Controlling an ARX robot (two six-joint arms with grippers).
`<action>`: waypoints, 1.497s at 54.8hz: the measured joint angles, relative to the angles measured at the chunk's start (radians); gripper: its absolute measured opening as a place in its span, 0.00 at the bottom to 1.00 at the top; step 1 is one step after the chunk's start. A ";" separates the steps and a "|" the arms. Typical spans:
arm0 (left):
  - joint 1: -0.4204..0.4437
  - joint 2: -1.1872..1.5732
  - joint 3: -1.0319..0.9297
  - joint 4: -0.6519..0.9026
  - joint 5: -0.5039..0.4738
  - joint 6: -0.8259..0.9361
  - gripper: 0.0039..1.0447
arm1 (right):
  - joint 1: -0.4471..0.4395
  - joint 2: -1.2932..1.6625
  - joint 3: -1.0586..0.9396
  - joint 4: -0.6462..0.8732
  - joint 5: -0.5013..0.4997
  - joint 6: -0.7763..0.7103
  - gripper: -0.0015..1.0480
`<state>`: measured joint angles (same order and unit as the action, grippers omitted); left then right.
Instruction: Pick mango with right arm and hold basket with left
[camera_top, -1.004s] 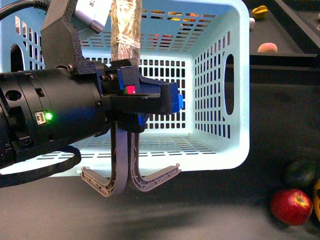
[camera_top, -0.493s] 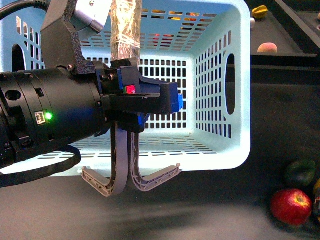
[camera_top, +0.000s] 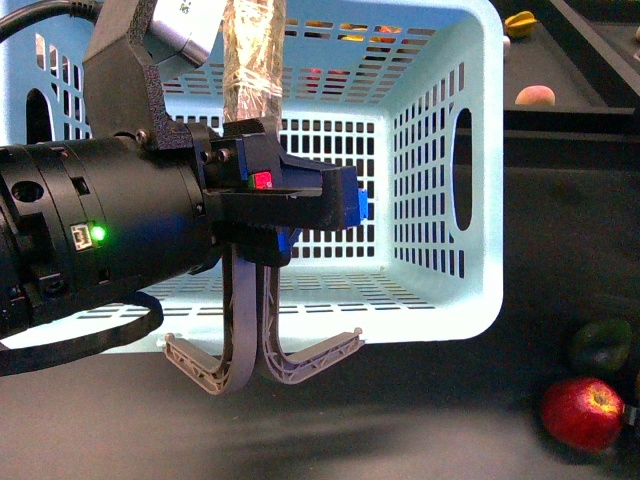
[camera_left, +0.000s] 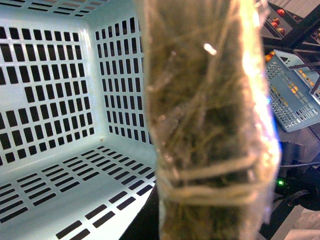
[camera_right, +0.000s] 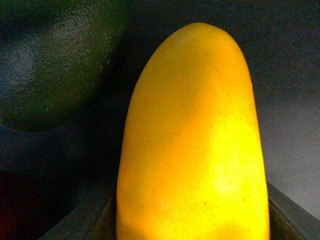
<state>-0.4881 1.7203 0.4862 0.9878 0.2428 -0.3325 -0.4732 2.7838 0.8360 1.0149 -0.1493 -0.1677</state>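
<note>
The pale aqua basket (camera_top: 440, 180) stands on the dark table and fills the front view. My left gripper (camera_top: 258, 350), on the bulky black arm with the green light, is shut on the basket's brown-grey handle (camera_top: 250, 60). The handle fills the left wrist view (camera_left: 210, 125), with the basket's slotted floor (camera_left: 60, 175) behind it. The yellow-orange mango (camera_right: 192, 145) fills the right wrist view. My right gripper (camera_right: 192, 227) is closing on it, with dark fingers (camera_right: 287, 212) at its sides. The mango and all but the tip of the right gripper are outside the front view.
A red apple (camera_top: 583, 412) and a dark green fruit (camera_top: 600, 345) lie at the front right; the green fruit (camera_right: 50, 60) is close beside the mango. A peach (camera_top: 535, 96) sits on the back shelf. A second aqua basket (camera_left: 295, 90) stands farther off.
The yellow sliver of mango at the right edge of the front view has slid out of sight. The left arm and basket have not moved.
</note>
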 joint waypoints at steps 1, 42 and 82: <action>0.000 0.000 0.000 0.000 0.000 0.000 0.04 | -0.002 -0.002 -0.002 0.000 -0.004 0.002 0.56; 0.000 0.000 0.000 0.000 0.000 0.000 0.04 | 0.055 -0.658 -0.336 -0.137 -0.312 0.255 0.54; 0.000 0.000 0.000 0.000 -0.001 0.000 0.04 | 0.666 -1.066 -0.286 -0.311 -0.254 0.402 0.54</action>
<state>-0.4881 1.7199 0.4862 0.9878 0.2420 -0.3325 0.1928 1.7180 0.5503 0.7044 -0.4038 0.2344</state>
